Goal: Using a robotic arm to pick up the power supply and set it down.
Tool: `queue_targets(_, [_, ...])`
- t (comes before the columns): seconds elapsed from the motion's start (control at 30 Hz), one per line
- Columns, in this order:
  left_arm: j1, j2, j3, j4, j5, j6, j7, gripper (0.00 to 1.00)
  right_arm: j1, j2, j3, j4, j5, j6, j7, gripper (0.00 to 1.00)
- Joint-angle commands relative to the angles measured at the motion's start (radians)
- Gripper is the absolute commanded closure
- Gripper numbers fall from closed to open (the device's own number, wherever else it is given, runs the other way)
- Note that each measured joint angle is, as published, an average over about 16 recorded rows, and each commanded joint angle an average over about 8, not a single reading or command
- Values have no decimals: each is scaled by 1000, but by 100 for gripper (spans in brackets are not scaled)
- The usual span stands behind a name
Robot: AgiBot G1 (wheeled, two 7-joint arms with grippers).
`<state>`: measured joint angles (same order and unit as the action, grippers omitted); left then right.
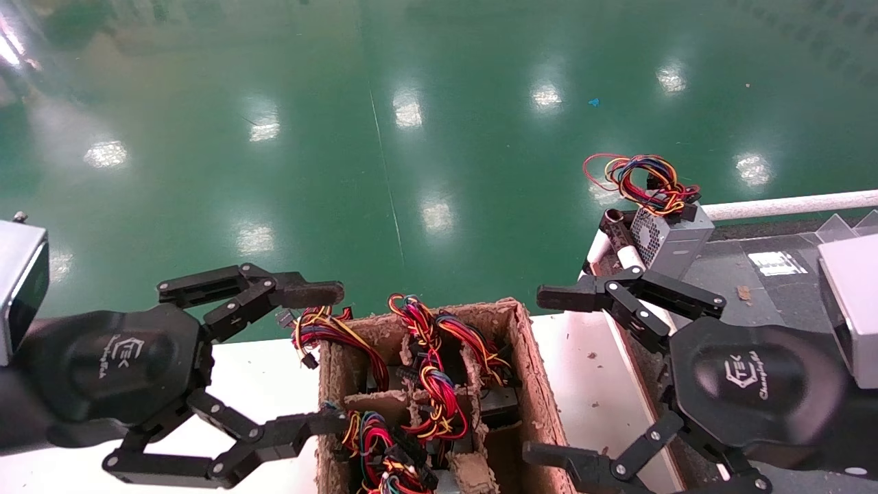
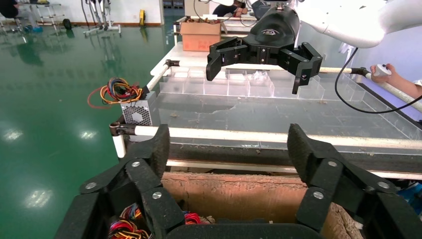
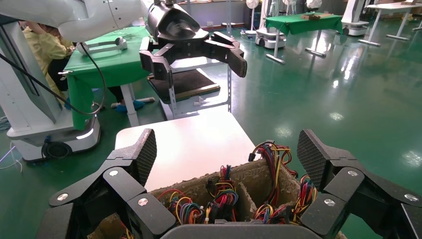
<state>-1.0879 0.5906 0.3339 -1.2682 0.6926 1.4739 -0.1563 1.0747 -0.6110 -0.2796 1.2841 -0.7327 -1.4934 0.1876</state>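
Observation:
A divided cardboard carton (image 1: 528, 384) holds several power supplies. Mostly their tied red-yellow wire bundles (image 1: 439, 391) show; the bodies lie hidden deep in the cells. Another grey power supply (image 1: 675, 240) with a perforated vent face and loose wire loops stands on the belt table's far left corner, also visible in the left wrist view (image 2: 139, 113). My left gripper (image 1: 322, 360) hangs open at the carton's left side. My right gripper (image 1: 549, 374) hangs open at its right side. Neither holds anything. Each wrist view looks across the carton (image 2: 234, 194) (image 3: 259, 174) at the other gripper.
The carton rests on a white table (image 1: 260, 384). Right of it runs a dark belt table with white rails (image 1: 775, 206) and clear plastic dividers (image 2: 224, 84). A person's hand (image 2: 393, 77) rests at its far rail. Green floor lies beyond.

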Motion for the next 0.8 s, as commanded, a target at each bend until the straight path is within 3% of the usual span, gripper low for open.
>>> queue_targets(0.03, [0,0,0,0,0,0,0,100,0,0,0,0,0,0,0,0])
queue_targets(0.8, [0,0,0,0,0,0,0,100,0,0,0,0,0,0,0,0])
